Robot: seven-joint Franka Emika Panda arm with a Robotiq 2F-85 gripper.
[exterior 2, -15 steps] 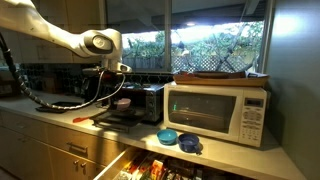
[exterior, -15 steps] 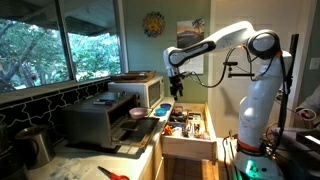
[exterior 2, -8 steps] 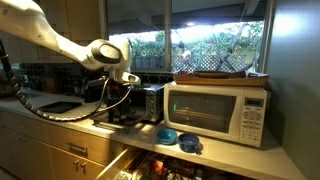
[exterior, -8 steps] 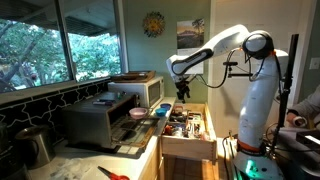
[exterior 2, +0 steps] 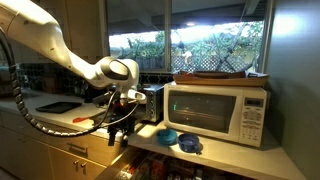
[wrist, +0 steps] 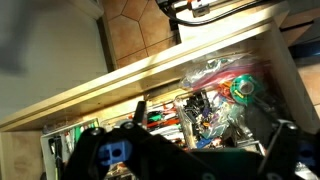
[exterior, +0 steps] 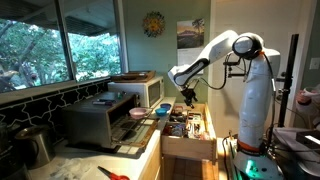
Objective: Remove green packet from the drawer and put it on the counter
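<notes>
The drawer (exterior: pixel 188 146) stands pulled open below the counter (exterior: pixel 80 158) and is full of mixed clutter. In the wrist view its light wood wall (wrist: pixel 120 84) runs across the frame. Inside, a green piece (wrist: pixel 240 88) lies in a clear bag among small items; I cannot tell for sure that it is the green packet. My gripper (exterior: pixel 189 97) hangs just above the open drawer, also seen in an exterior view (exterior 2: pixel 120 128). In the wrist view its fingers (wrist: pixel 212 116) are spread wide and hold nothing.
A toaster oven (exterior: pixel 100 118) and a white microwave (exterior 2: pixel 220 112) stand on the counter (exterior 2: pixel 150 141). Blue bowls (exterior 2: pixel 176 139) sit in front of the microwave. A red tool (exterior: pixel 113 175) lies near the front. The drawer front (exterior 2: pixel 150 168) sits below the counter edge.
The arm has swung away from the toaster oven towards the open drawer and dropped lower. The gripper now hangs over the drawer's contents. Nothing was taken hold of.
</notes>
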